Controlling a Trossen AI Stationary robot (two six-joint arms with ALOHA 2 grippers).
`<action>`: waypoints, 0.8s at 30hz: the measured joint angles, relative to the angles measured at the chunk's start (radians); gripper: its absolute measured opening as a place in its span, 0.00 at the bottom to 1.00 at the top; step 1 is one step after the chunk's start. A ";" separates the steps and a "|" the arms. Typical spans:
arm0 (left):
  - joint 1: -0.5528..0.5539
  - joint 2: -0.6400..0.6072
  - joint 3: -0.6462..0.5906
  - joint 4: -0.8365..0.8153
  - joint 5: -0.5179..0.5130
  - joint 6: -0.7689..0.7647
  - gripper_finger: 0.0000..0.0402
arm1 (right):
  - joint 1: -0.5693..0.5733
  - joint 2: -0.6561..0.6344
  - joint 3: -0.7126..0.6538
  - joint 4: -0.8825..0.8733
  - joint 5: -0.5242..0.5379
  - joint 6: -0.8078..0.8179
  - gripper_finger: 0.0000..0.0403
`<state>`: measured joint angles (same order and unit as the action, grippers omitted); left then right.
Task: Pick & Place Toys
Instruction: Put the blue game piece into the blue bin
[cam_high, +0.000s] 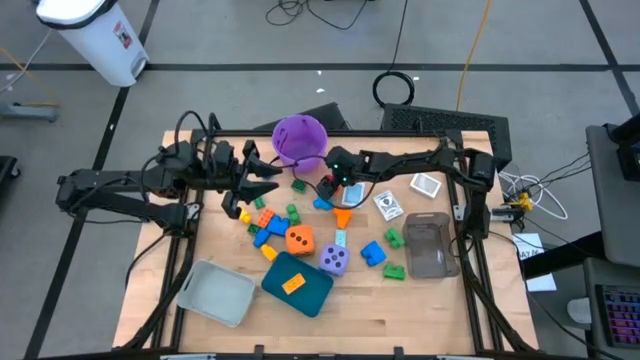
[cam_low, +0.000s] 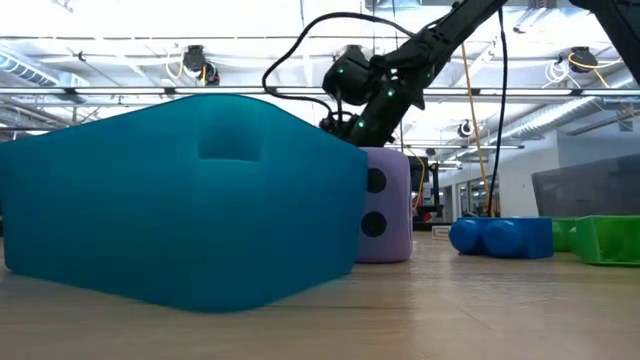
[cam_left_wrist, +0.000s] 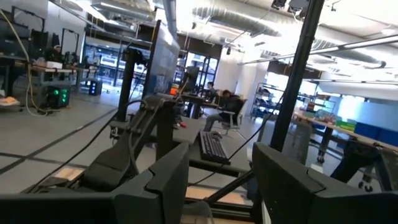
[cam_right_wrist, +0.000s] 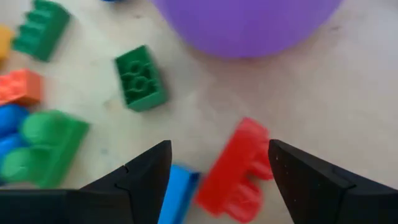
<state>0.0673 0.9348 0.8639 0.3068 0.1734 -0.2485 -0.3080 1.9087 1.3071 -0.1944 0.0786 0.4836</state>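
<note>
Right gripper (cam_right_wrist: 217, 171): spread wide over the table, holding nothing; red brick (cam_right_wrist: 236, 168) and blue brick (cam_right_wrist: 177, 193) lie between the fingers, seen in the right wrist view.
Right gripper, from above (cam_high: 330, 185): hangs at about 5 o'clock of the purple bucket (cam_high: 300, 140), close beside it.
Left gripper (cam_left_wrist: 217, 186): fingers parted, nothing between them; wrist view looks out level into the room, at desks and seated people, not at the table.
Left gripper, from above (cam_high: 262, 178): at about 7 to 8 o'clock of the bucket, above the bricks.
Green brick (cam_right_wrist: 140, 78): studs up, near the bucket's rim (cam_right_wrist: 249, 25).
Dice: orange die (cam_high: 298, 240) and purple die (cam_high: 333, 260) side by side near the table's middle; low view shows only the purple one (cam_low: 385, 215), half hidden behind the teal tray (cam_low: 180, 220).
Cards: two (cam_high: 426, 185) at 3 o'clock of the right gripper.
Loose bricks: scattered around the dice; blue brick (cam_low: 500, 237) and green one (cam_low: 605, 240) in the low view.
Trays: grey tray (cam_high: 215, 292) at 9 o'clock of the teal one (cam_high: 310, 290), clear tray (cam_high: 432, 245) at 3 o'clock of the dice.
</note>
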 joint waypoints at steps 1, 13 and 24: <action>0.000 0.000 0.000 -0.001 0.000 0.000 0.46 | 0.000 0.000 0.000 -0.010 0.024 -0.007 0.64; 0.000 0.000 0.000 -0.028 0.000 -0.001 0.46 | 0.002 -0.001 -0.071 0.015 0.049 0.010 0.63; 0.000 0.000 0.000 -0.027 0.000 -0.001 0.46 | 0.002 -0.002 -0.137 0.059 0.055 0.075 0.63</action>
<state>0.0673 0.9348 0.8639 0.2798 0.1730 -0.2497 -0.3058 1.9065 1.1698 -0.1353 0.1337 0.5582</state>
